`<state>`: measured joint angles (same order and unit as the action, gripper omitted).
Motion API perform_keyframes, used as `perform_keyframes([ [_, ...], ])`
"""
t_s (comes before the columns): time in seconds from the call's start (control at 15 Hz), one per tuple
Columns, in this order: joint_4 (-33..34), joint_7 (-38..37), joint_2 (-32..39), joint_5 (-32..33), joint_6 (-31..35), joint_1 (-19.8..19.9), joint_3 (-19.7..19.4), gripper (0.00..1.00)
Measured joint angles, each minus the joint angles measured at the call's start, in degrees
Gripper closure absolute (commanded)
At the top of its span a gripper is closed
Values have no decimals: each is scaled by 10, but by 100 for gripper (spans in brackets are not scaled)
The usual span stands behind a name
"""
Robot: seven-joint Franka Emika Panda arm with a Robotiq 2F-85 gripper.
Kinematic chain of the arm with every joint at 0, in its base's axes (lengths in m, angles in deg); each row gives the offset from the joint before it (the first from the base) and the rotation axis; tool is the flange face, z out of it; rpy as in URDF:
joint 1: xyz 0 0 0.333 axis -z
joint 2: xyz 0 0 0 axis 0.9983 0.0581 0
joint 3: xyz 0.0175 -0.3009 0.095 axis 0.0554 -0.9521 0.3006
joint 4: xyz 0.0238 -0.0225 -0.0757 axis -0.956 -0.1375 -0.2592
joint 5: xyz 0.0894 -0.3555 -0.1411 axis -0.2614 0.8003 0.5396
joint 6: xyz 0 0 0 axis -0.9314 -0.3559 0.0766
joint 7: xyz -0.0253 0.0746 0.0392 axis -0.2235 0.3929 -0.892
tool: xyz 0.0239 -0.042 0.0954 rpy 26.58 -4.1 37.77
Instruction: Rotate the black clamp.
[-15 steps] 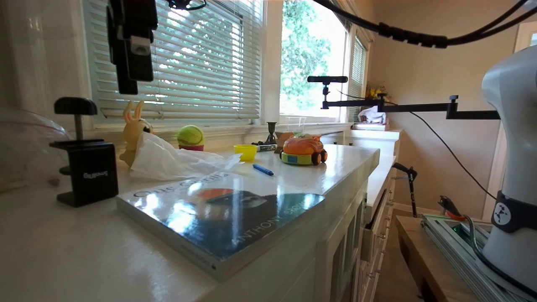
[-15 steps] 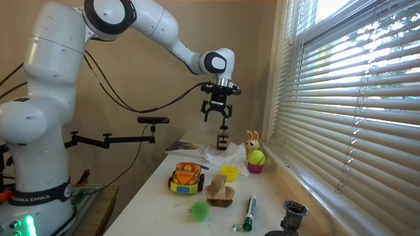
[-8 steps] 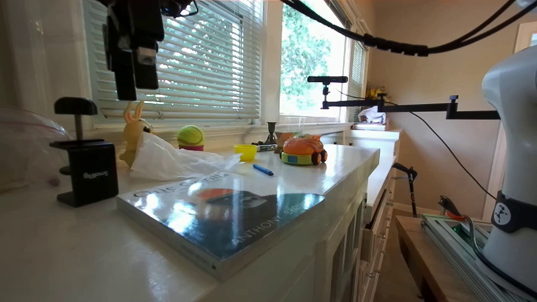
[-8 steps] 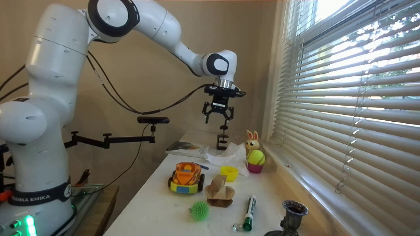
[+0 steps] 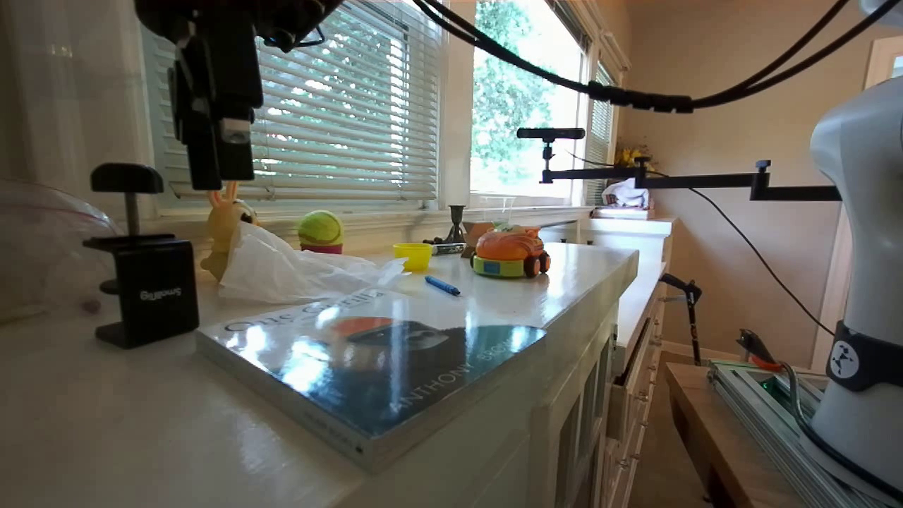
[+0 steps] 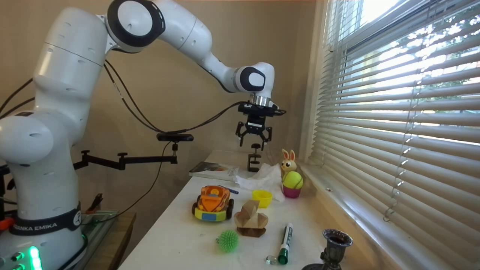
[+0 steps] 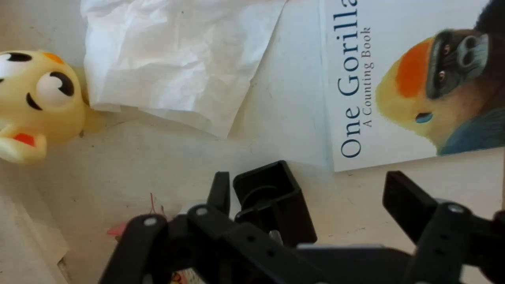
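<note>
The black clamp (image 5: pixel 159 289) stands upright on the white counter in an exterior view, its pale lettering facing that camera and its round flat knob on top of a vertical screw. It also stands beyond my gripper in an exterior view (image 6: pixel 253 162). My gripper (image 6: pixel 252 144) is open and empty, pointing down with its fingertips around knob height. In an exterior view it hangs to the right of the knob, apart from it (image 5: pixel 221 180). In the wrist view the clamp's body (image 7: pixel 292 217) shows between the open fingers (image 7: pixel 307 183), nearer the left one; the knob is hidden behind the gripper.
A book (image 5: pixel 367 353) lies beside the clamp. Crumpled white paper (image 7: pixel 177 55) and a yellow bunny toy (image 7: pixel 43 94) are close by. A clear plastic bag (image 5: pixel 49 254) lies beyond the clamp. The toy car (image 6: pixel 213 204), yellow cup (image 6: pixel 262 198) and window blinds (image 6: pixel 397 112) are farther off.
My gripper has moved down and, in an exterior view, slightly right toward the window, its fingertips coming down to about knob height. It stays open. The clamp has not moved.
</note>
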<state>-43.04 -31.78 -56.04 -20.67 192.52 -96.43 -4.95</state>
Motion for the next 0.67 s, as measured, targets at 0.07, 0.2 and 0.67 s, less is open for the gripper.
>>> perform_keyframes([
  [0.07, 3, 0, 4, 3, 4, 0, 0, 0],
  [0.2, 10, 0, 14, 7, 11, -1, 0, 0],
  [0.67, 44, -14, 42, 10, 27, -8, 2, 0],
])
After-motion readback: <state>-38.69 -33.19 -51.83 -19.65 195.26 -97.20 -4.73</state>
